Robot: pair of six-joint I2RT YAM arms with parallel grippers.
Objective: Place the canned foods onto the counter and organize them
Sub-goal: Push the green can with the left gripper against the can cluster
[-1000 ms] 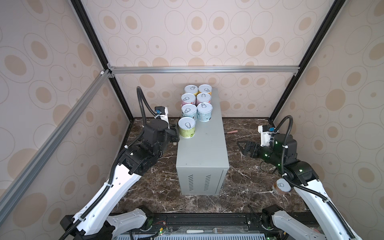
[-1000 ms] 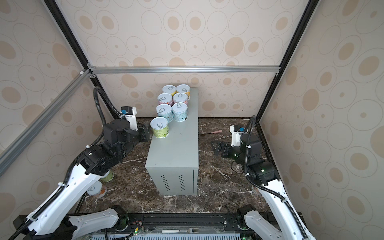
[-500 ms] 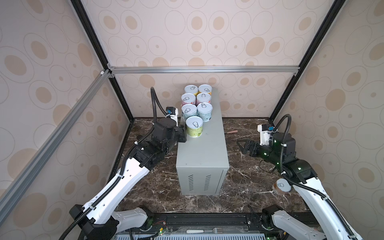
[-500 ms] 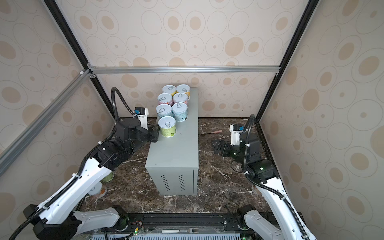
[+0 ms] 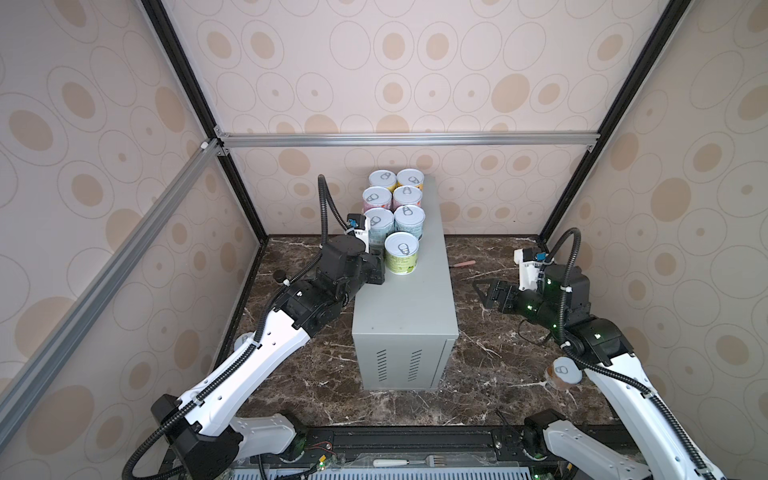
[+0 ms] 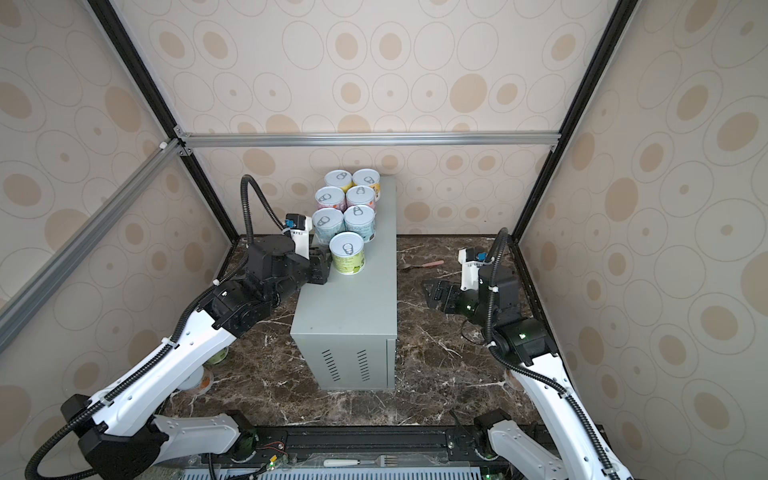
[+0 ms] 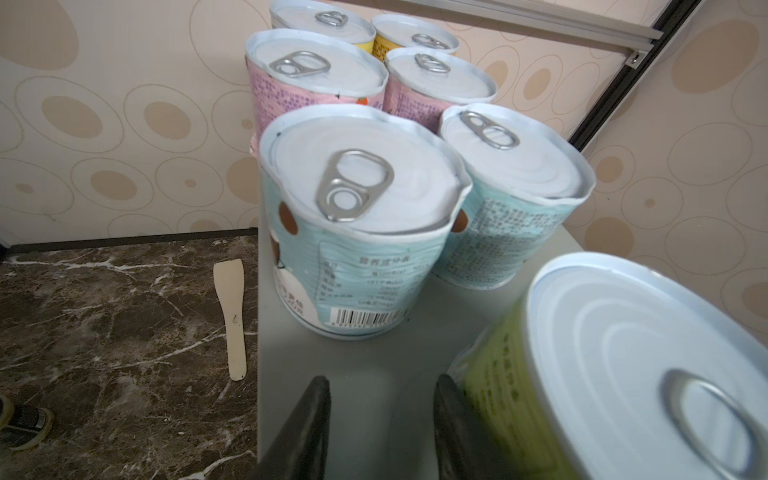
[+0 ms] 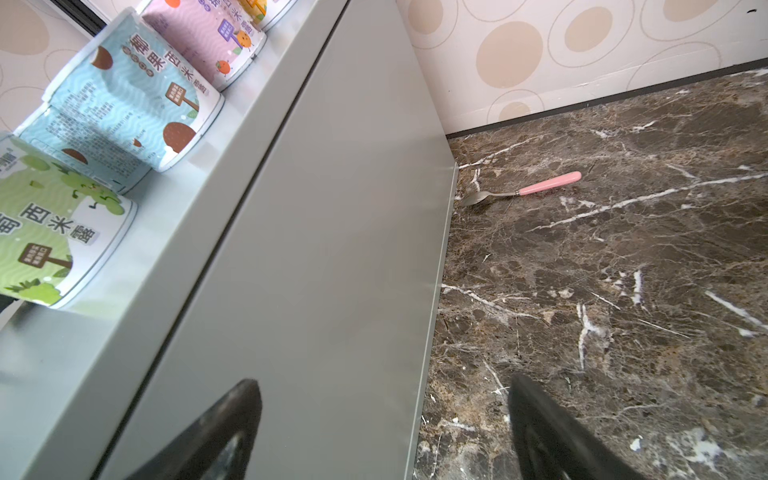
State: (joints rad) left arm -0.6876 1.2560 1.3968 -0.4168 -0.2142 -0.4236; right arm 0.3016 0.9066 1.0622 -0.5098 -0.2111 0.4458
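**A:** Where does the green can (image 5: 401, 253) stand?

**B:** Upright on the counter (image 5: 405, 309), just on the near side of six cans packed two by two at the far end. The yellow pair (image 5: 410, 179) is farthest, then the pink pair (image 5: 377, 198), then the light-blue pair (image 5: 409, 219). The green can sits close to the right-hand blue one, slightly off that column's line.

**A:** And the left gripper (image 7: 382, 390)?

**B:** It is at the counter's left edge, just left of the green can. Its jaws are drawn narrow with a bare gap between them, and nothing is held. In the left wrist view one finger (image 7: 451, 399) lies against the can's side or very nearly; I cannot tell which. I judge the narrow set suits nudging the can sideways into line rather than gripping it.

**A:** The right gripper (image 5: 484, 291)?

**B:** Spread wide and empty, high over the marble surface (image 5: 490, 365) to the right of the counter, well apart from any can. It is probably kept clear so the arms do not crowd the narrow top.

**A:** What remains?

**B:** Three cans are off the counter. A brownish can (image 5: 563, 372) stands on the marble beside the right arm. A second green can (image 6: 218, 356) and an orange can (image 6: 199, 380) are half hidden under the left arm. Packing from the far end leaves the near half bare for them.
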